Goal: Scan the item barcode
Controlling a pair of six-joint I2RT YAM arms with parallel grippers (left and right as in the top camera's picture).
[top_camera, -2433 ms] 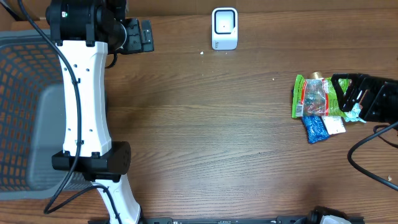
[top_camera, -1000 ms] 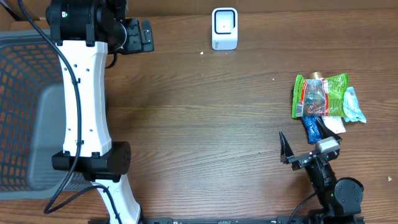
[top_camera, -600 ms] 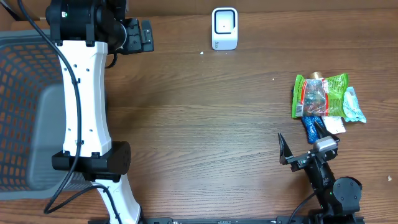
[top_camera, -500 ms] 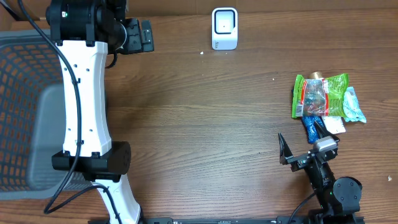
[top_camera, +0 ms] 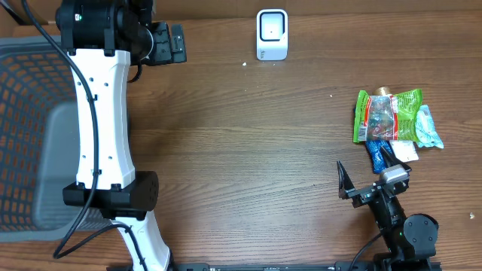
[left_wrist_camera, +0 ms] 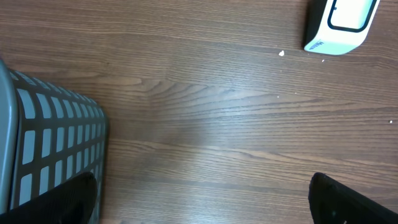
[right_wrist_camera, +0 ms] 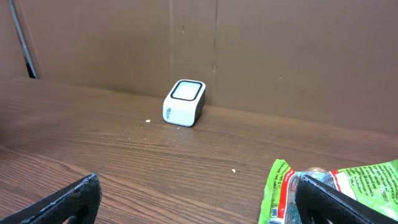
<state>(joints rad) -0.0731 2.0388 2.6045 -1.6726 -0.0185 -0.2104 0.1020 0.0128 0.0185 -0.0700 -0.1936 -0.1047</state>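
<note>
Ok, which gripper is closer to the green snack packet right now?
Right. The right gripper sits open just short of the green snack packet, on the robot's side of it; the left gripper is far off across the table, by the basket.

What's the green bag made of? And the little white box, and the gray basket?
Green snack bag: likely thin plastic film, shiny and crinkled. White barcode scanner: looks like smooth hard plastic with a glossy window. Gray basket: probably molded plastic, matte, with grid holes.

A mock shop checkout on a lab bench: barcode scanner (top_camera: 272,34), grey basket (top_camera: 22,98), snack packets (top_camera: 388,117), cardboard backdrop (right_wrist_camera: 280,56).
</note>
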